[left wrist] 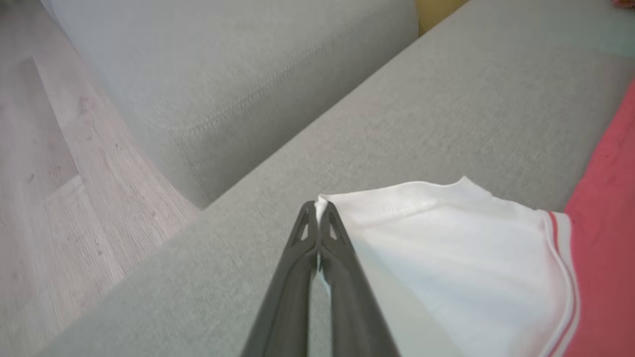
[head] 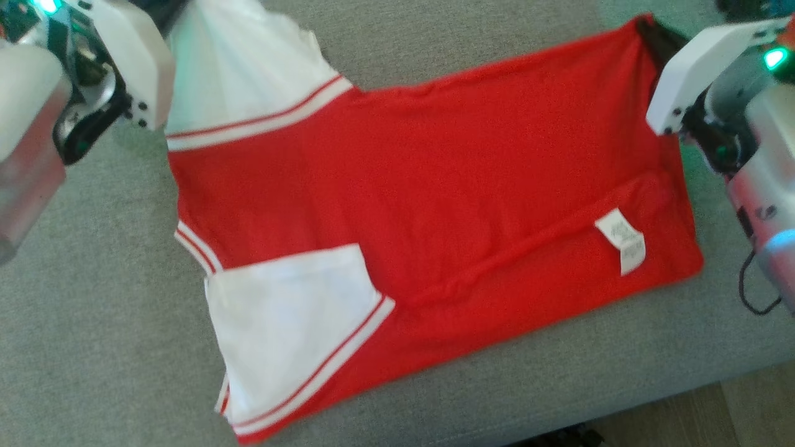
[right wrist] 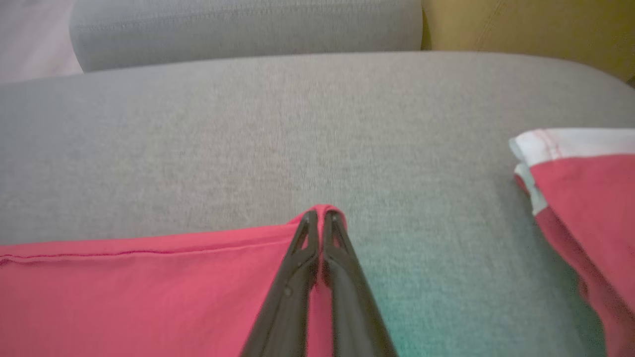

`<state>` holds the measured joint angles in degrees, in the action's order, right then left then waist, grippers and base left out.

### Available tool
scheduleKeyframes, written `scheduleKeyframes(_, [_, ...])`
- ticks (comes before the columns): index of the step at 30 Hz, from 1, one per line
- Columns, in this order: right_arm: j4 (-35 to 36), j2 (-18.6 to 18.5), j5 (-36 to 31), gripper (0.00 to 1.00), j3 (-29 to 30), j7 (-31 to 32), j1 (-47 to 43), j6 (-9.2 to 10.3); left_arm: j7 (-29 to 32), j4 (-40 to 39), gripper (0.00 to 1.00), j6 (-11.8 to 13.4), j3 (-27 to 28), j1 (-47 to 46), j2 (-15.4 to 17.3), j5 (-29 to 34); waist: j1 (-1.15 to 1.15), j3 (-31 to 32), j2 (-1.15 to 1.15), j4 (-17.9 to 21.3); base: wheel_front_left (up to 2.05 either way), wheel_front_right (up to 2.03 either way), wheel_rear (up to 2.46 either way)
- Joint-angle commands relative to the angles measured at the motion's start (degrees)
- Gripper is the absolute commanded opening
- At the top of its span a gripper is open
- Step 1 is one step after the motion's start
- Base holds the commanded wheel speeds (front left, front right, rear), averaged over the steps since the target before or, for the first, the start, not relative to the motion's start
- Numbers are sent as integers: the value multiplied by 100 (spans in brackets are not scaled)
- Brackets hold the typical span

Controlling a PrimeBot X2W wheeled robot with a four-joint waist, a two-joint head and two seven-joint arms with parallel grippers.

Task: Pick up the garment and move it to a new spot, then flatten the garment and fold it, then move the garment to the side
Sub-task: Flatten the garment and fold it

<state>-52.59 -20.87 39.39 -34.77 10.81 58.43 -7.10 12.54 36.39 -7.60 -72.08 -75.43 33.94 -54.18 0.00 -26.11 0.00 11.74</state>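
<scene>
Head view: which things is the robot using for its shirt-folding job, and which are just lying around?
For the job:
red and white garment
left gripper, shut on its white sleeve
right gripper, shut on its red hem

Just around:
grey cushion under the garment
wooden floor
black cable by the right arm

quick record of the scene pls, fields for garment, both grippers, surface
garment: red and white shirt, spread on the cushion, near edge looks folded over
tag: white, facing up towards the shirt's right end
left gripper: shut on the corner of a white sleeve
right gripper: shut on a red corner of the shirt
surface: grey sofa cushion
floor: pale wood, beside the sofa
</scene>
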Motion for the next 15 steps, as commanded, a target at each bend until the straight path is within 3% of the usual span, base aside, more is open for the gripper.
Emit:
scheduleKeyframes(1, [105,-110,88,0,-3,-109,138,-39,-140,-49,0,11,233,-421,234,58,0,5,0,-3,0,0,0])
scheduleKeyframes(8, [78,-291,478,0,76,-582,341,-39,-1144,126,0,11,238,-795,118,186,0,90,0,-111,0,0,0])
scheduleKeyframes(15, [150,-535,884,0,8,-666,11,-39,-1457,-196,0,11,74,-540,170,-124,0,282,0,-378,0,0,0])
